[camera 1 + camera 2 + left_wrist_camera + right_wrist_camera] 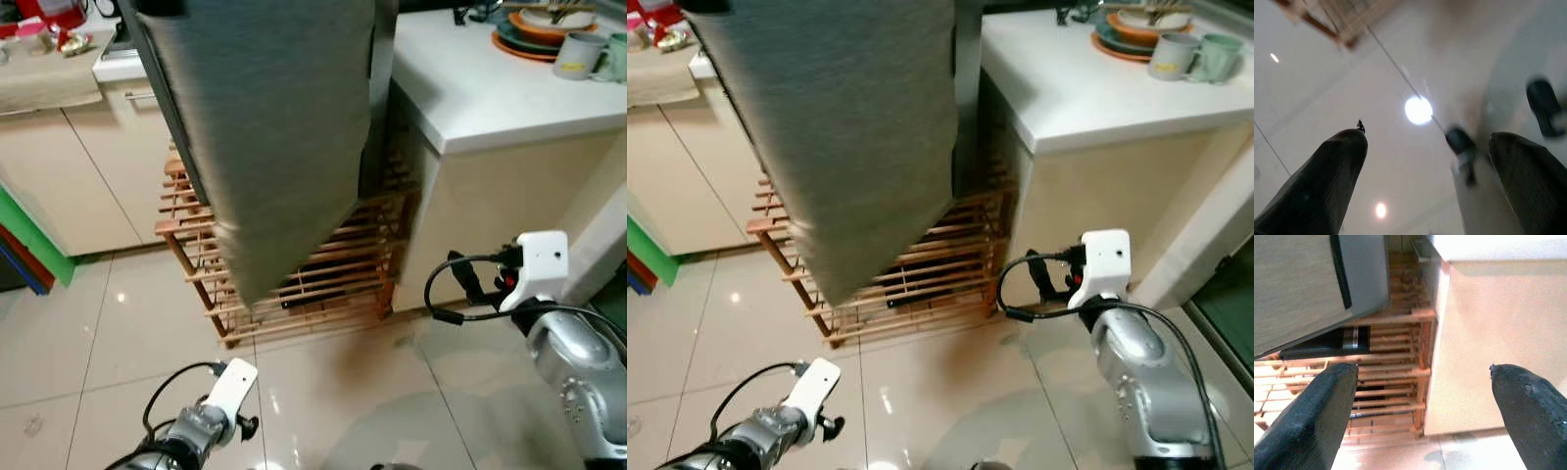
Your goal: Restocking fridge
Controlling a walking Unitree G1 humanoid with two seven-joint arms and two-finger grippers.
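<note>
Two end effectors spread, fridge door (274,137) ajar

The head views are evenly lit and fairly sharp; straight lines lean and bow toward the frame edges. The glossy floor (323,392) throws back small white glints from lamps overhead, and a soft grey shadow pools on it near the robot. The white tabletop (470,78) is bright, close to washed out. Under the grey door (274,127) the wooden rack (313,284) sits in shade. The left wrist view is smeared with motion blur, with a round lamp glare (1418,110) on the tiles. The right wrist view is warm-toned; its near fingers (1312,421) are soft.
</note>
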